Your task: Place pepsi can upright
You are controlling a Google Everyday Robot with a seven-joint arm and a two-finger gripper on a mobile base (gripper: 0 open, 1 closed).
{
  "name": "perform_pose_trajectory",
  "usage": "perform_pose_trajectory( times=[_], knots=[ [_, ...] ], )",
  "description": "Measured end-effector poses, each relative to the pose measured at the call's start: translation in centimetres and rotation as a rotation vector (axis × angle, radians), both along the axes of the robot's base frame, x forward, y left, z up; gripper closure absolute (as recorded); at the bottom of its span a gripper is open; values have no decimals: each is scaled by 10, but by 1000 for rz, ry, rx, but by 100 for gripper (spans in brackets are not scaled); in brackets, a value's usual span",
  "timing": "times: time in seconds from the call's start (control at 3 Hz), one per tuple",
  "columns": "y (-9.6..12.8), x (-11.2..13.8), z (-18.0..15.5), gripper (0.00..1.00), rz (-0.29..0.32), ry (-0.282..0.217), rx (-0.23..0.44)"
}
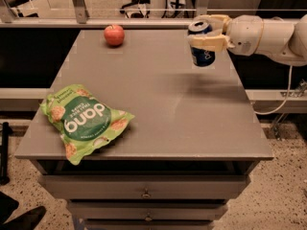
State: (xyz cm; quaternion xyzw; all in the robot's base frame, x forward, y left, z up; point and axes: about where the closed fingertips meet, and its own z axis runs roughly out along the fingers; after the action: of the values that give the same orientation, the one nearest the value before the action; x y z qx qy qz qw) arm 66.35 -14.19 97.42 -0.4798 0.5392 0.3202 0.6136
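The pepsi can [202, 55] is blue with a silver top and hangs nearly upright in the air above the far right part of the grey table [158, 99]. My gripper [207, 31] comes in from the right on a white arm and is shut on the can's upper part, one finger in front and one behind. The can's shadow lies on the table surface below it.
A red apple [114, 35] sits at the table's far left-centre. A green dang snack bag [82, 120] lies near the front left edge. Drawers are below the tabletop. A railing runs behind the table.
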Motion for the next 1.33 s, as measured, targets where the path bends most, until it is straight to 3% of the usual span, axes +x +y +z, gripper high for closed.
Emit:
perform_pose_trajectory(
  times=[0.67, 1.0, 1.33],
  knots=[
    [-15, 13, -18, 100, 35, 29, 124],
    [-20, 17, -28, 95, 54, 34, 138],
    [-25, 20, -38, 81, 75, 44, 143]
  ],
)
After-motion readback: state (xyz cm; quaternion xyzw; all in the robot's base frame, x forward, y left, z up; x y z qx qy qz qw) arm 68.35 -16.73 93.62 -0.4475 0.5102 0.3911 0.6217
